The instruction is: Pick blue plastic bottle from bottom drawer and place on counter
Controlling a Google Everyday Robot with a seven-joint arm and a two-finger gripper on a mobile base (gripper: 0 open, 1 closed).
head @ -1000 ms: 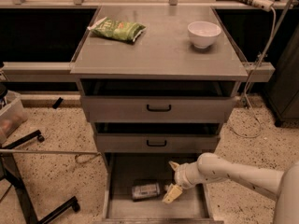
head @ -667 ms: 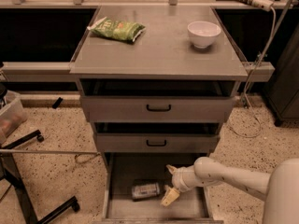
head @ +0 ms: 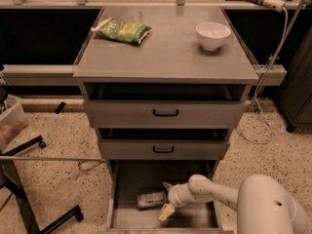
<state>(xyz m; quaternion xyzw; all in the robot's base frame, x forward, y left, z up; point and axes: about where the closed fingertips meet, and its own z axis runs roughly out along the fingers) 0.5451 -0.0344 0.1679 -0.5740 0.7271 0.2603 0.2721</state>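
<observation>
Had gripper [head: 167,199] low in bottom drawer [head: 141,177], jaws spread wide, nothing held. Blue plastic bottle [head: 151,199] lay on its side just ahead of fingertips. Judged it light, thin-walled, slick, likely to roll; I'd pinch mid-body, across label. Counter [head: 165,52] well above gripper.

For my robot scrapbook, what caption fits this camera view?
Open pincer down in the bottom drawer, right beside the blue plastic bottle lying there.

- Warm, dim overhead light; counter [head: 165,52] evenly lit, soft sheen.
- bottom drawer [head: 139,177] in shadow; gripper [head: 166,199] inside it, right of centre, near fingertip [head: 165,212] catching light.
- Recesses [head: 44,38] far left and right go black.
</observation>
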